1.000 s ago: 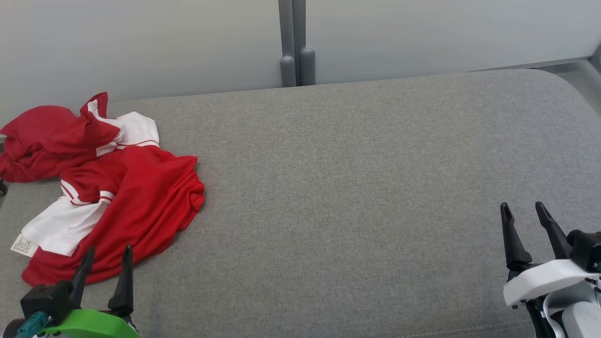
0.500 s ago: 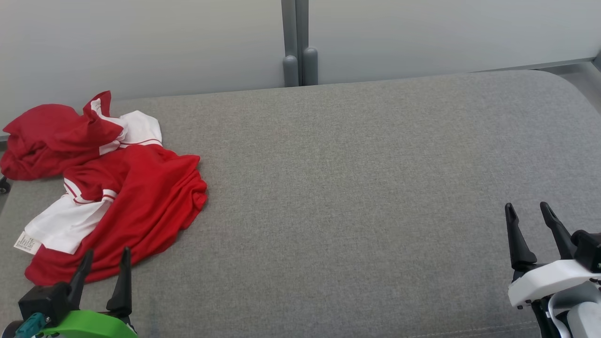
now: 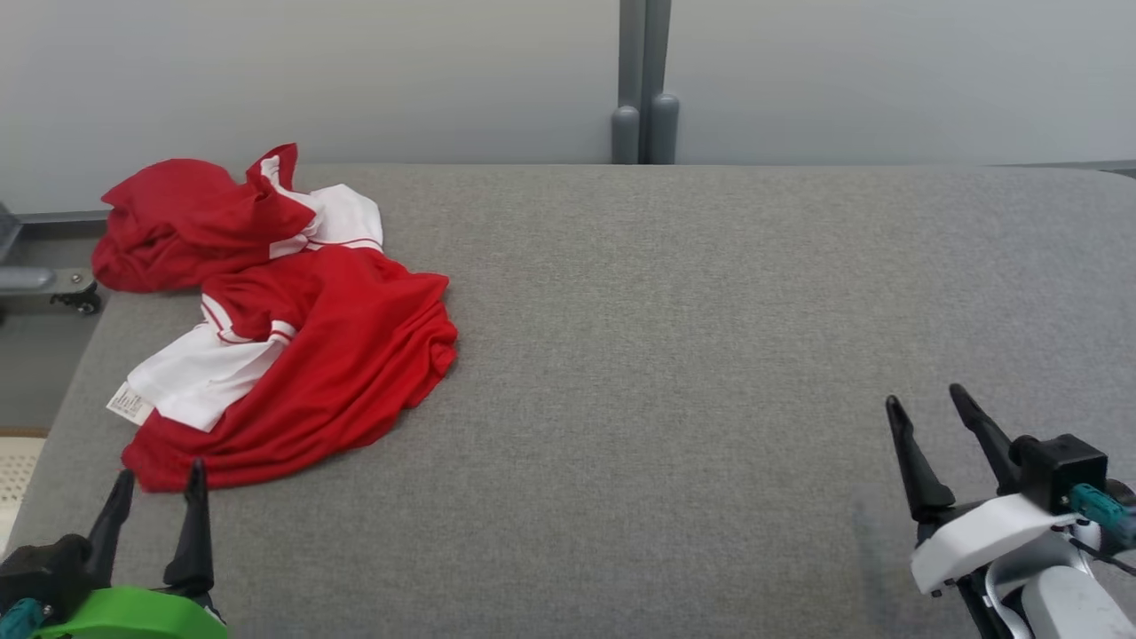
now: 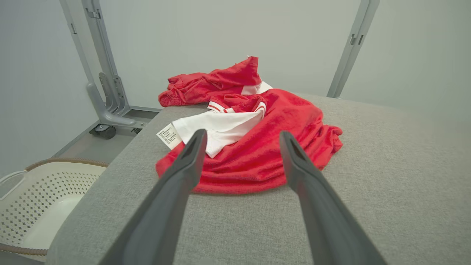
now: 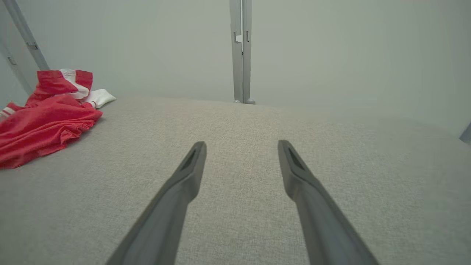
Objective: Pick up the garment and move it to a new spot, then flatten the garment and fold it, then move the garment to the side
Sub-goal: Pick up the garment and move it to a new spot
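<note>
Left jaws stand wide apart and empty. Their fingers [image 3: 193, 532] point up the head view, with the tips just short of the near red hem of the garment [image 3: 346, 355]. The green wrist shell [image 3: 133, 617] behind them is cut off by the frame. Right jaws also gape empty, low over the bare counter [image 3: 666, 355] and well apart from the garment. It lies crumpled at the counter's far left, its folds hiding its shape. The print on its label [image 3: 130, 405] is unreadable.

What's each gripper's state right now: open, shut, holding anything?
Left gripper: open, empty, near the crumpled red-and-white fabric garment.
Right gripper: open, empty, above the grey fabric surface.
</note>
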### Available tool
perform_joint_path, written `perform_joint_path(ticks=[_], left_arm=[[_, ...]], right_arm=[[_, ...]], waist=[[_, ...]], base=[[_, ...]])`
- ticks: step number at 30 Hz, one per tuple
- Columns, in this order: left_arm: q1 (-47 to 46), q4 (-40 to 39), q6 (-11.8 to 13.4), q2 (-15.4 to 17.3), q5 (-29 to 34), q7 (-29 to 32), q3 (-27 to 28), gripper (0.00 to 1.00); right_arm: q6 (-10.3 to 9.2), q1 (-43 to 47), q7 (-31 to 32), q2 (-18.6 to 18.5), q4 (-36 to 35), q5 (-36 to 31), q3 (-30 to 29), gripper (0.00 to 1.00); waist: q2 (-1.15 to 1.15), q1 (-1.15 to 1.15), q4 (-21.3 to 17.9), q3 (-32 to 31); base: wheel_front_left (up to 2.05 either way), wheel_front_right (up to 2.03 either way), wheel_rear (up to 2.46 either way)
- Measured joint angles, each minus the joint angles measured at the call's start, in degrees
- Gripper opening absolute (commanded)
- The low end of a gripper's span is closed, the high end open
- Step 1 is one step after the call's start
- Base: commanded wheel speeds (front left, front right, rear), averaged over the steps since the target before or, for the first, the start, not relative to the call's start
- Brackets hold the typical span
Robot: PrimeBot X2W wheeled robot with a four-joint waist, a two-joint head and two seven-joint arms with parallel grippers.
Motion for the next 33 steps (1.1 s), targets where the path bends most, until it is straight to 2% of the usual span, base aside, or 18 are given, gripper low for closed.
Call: perform_joint_path(ticks=[5,8,16,21,26,33], left_arm=[[2.8,-0.9,0.9,0.0,-0.1,0.0,3.9,1.00],[4.0,-1.0,1.1,-0.1,-0.1,0.0,4.1,1.00],[4.0,-0.9,0.2,-0.2,0.9,0.0,1.3,1.00],[4.0,-0.4,0.0,0.1,0.9,0.0,1.5,1.00],[4.0,-0.3,-0.2,0.3,0.9,0.0,1.8,1.00],[3.8,0.1,-0.6,0.3,0.9,0.0,1.7,1.00]], right_arm=[[0.77,-3.5,0.0,1.0,1.1,-1.4,4.4,1.00],[1.02,-4.9,0.0,1.7,1.5,-1.6,5.3,1.00],[1.01,-4.5,0.0,1.5,2.3,-1.2,2.3,1.00],[1.01,-4.0,0.0,1.7,2.7,-0.9,2.0,1.00],[1.02,-4.0,0.0,2.0,2.7,-0.9,2.1,1.00],[1.02,-3.9,0.0,2.0,2.8,-0.9,1.6,1.00]], waist=[[0.00,0.00,3.7,-0.3],[0.00,0.00,6.0,-0.5],[0.00,0.00,12.4,-1.1],[0.00,0.00,16.6,-1.4],[0.00,0.00,18.1,-1.6],[0.00,0.00,18.2,-1.5]], base=[[0.00,0.00,0.00],[0.00,0.00,0.00],[0.00,0.00,0.00],[0.00,0.00,0.00],[0.00,0.00,0.00],[0.00,0.00,0.00]])
